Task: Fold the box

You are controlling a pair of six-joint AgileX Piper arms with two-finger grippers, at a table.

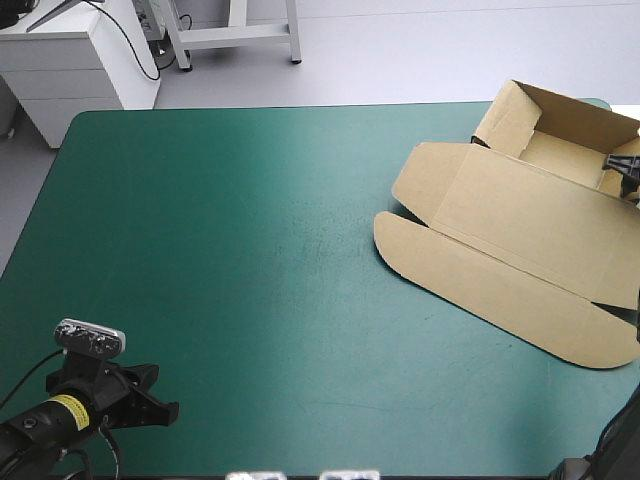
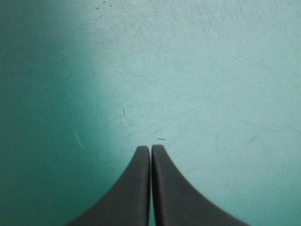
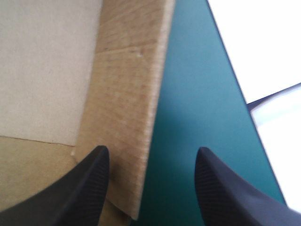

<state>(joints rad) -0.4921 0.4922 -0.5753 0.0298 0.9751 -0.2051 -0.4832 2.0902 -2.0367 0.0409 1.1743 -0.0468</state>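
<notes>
The brown box (image 1: 510, 225) lies at the table's right side, partly built. Its far end forms an open tray with raised walls (image 1: 515, 115), and the lid with two rounded flaps lies flat toward the near edge. My right gripper (image 1: 618, 164) reaches in from the right and is open astride the tray's right wall (image 3: 127, 117). One finger (image 3: 91, 183) is inside the box and the other (image 3: 221, 183) is over the teal-green cover. My left gripper (image 1: 165, 408) rests shut near the front left corner, its fingertips (image 2: 151, 147) over bare cover and far from the box.
The table's right edge (image 3: 230, 70) runs close beside the box wall. A wide stretch of teal-green cover (image 1: 230, 250) lies between the left gripper and the box. A white cabinet (image 1: 70, 60) stands beyond the far left corner.
</notes>
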